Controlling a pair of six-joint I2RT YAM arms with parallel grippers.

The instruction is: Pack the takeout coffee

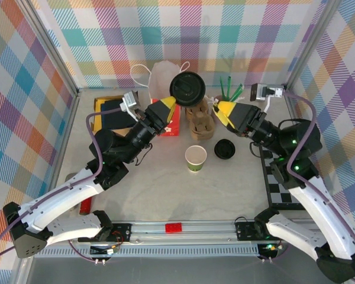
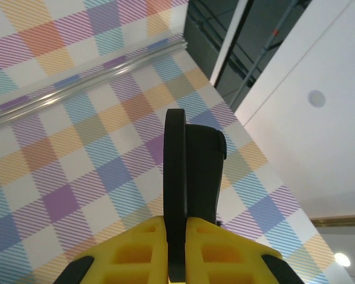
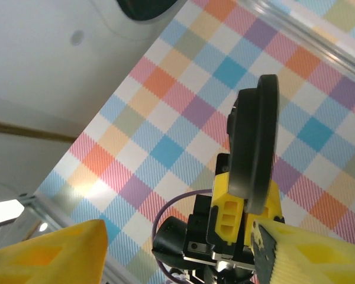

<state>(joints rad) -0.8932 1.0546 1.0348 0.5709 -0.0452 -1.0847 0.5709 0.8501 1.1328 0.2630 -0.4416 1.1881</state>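
Above the back of the table, the left claw is clamped on a black lid, held on edge. The right claw gapes wide and empty beside the cardboard carrier. The coffee cup stands uncovered mid-table, with a second lid just beside it.

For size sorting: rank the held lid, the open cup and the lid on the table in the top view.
1. Held lid: largest, though raised nearer the camera, so unsure.
2-3. Open cup and table lid: about alike.
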